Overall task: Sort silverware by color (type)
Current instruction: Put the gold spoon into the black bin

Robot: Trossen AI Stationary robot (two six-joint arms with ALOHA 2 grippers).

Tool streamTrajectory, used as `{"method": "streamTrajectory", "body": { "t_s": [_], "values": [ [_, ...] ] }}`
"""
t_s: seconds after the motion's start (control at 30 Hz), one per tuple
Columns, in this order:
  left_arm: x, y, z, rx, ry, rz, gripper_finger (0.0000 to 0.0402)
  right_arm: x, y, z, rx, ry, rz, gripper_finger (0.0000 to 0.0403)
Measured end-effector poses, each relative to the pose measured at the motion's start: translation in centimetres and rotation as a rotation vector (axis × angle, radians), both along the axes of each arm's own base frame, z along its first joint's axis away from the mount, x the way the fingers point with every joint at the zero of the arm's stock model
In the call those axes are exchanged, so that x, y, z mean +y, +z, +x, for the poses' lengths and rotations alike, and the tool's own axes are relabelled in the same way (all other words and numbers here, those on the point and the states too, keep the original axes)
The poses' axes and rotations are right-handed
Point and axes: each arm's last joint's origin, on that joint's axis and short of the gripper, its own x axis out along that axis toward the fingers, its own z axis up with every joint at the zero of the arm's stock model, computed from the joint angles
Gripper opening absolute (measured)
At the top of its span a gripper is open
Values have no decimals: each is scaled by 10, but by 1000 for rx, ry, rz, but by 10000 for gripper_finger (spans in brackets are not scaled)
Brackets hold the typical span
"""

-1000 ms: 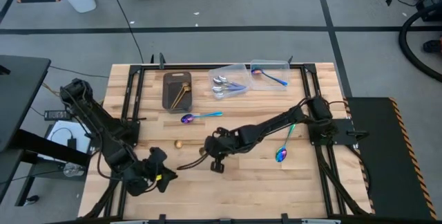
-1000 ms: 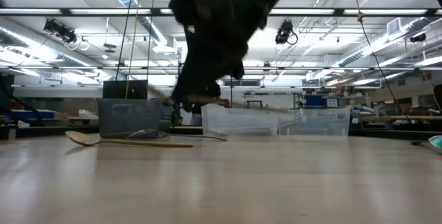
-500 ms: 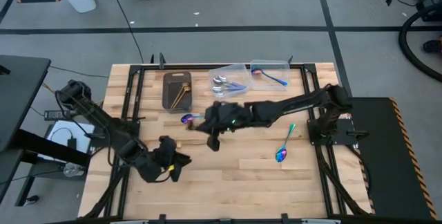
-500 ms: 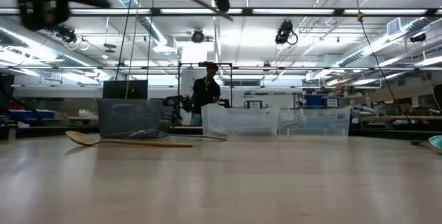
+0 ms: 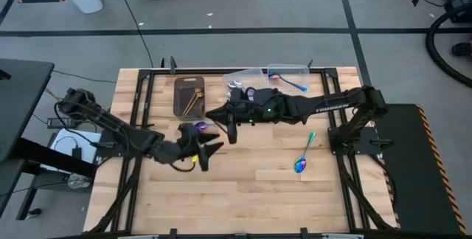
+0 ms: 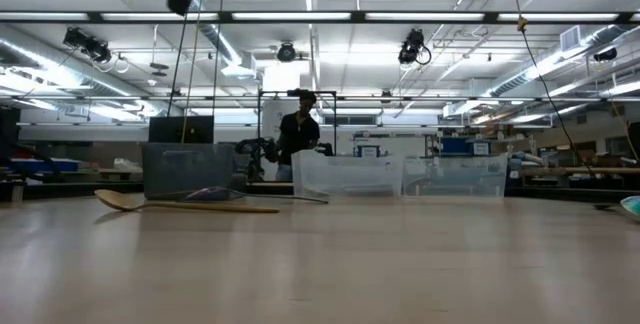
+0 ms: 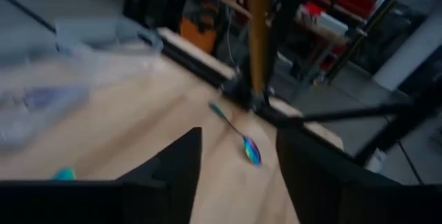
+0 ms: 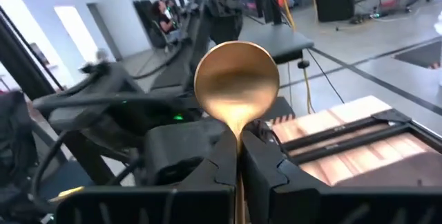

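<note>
Right wrist view: my right tool (image 8: 238,156) is clamped tight on a gold spoon (image 8: 237,86), bowl standing up past the fingertips. From the high view that tool (image 5: 221,121) hangs above the bench (image 5: 258,187) just beside the dark tray (image 5: 189,96), which holds gold spoons. My left tool (image 5: 209,150), fingers spread wide and holding nothing, hovers near a rainbow spoon (image 5: 200,127). Another rainbow spoon (image 5: 304,156) lies well apart towards the right. One clear container (image 5: 243,85) holds silver spoons; the other clear tub (image 5: 289,77) holds a rainbow one.

overhead straight down, low table-level, two wrist close-ups
</note>
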Motion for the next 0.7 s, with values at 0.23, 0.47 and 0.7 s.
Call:
{"method": "streamTrajectory", "body": {
  "t_s": [0.23,0.47,0.7],
  "values": [
    [19,13,10,-91,40,41,223,0,3,0,-29,1,-10,14],
    [32,20,15,-168,43,13,205,0,4,0,-44,1,-22,14],
    [39,23,17,-203,70,-22,133,0,4,0,-45,-47,-26,15]
  ]
}}
